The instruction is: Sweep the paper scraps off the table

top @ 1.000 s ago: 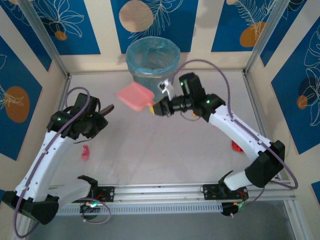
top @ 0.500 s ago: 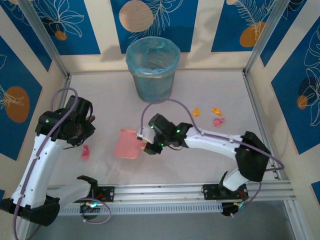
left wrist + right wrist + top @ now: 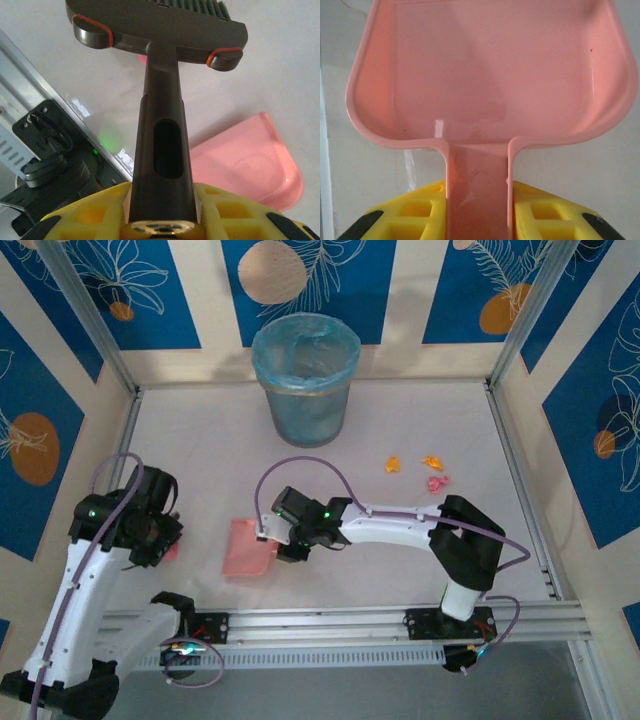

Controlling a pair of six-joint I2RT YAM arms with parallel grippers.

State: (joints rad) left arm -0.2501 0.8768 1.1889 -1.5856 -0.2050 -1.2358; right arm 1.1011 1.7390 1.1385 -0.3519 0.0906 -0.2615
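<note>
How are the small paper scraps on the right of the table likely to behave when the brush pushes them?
The paper scraps look tiny and crumpled, so probably very light, apt to scatter or hop rather than slide together. The table looks smooth, so they should move with little resistance. Their irregular shapes probably stop them rolling far.

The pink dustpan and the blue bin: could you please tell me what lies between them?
In the top view, bare table lies between the dustpan and the bin, crossed only by the right arm's purple cable.
</note>
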